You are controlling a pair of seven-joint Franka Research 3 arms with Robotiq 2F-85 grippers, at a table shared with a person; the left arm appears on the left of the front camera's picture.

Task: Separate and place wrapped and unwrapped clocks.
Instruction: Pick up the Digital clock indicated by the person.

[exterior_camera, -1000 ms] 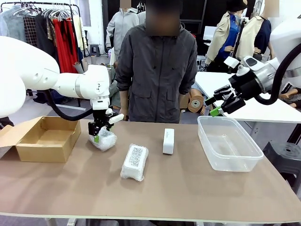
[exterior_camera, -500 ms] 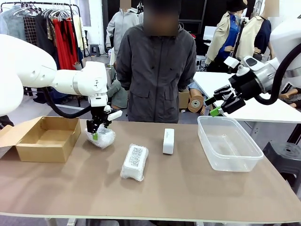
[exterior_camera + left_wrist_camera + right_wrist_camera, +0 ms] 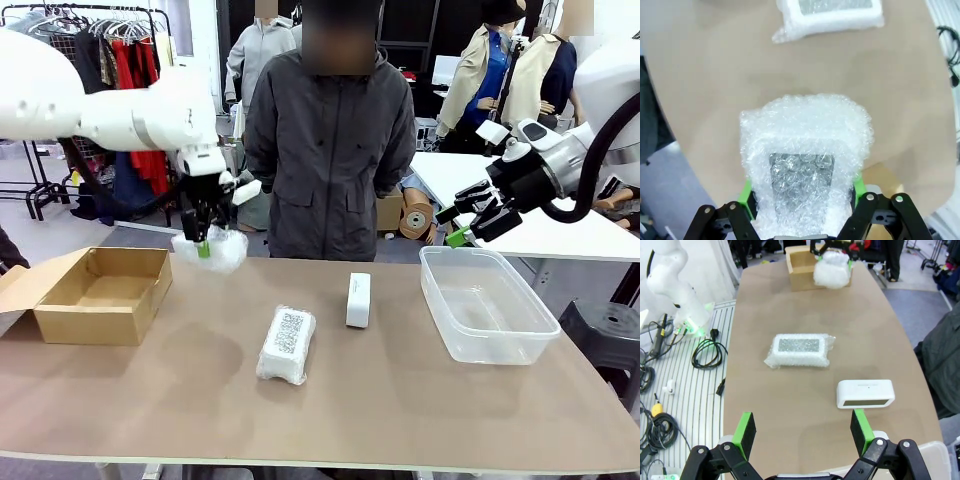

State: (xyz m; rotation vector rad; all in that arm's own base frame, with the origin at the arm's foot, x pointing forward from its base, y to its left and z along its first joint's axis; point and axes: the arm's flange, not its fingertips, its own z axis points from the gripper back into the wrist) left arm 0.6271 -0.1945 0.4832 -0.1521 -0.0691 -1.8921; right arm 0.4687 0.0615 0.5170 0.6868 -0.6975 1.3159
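Tabletop (image 3: 400,400) tan, clothes rack (image 3: 120,50) behind, left claw (image 3: 204,245) gripping wrapped clock (image 3: 226,252), right claw (image 3: 451,225) agape.

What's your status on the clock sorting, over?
Left hand shut on one wrapped clock, held above the table near the cardboard box. Right hand open, near the tub. Nothing between clock and box.

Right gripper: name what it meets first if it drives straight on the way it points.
Probably the bare brown tabletop, between the lying white bubble-wrap bundle and the smooth white rectangular block; depth is unclear.
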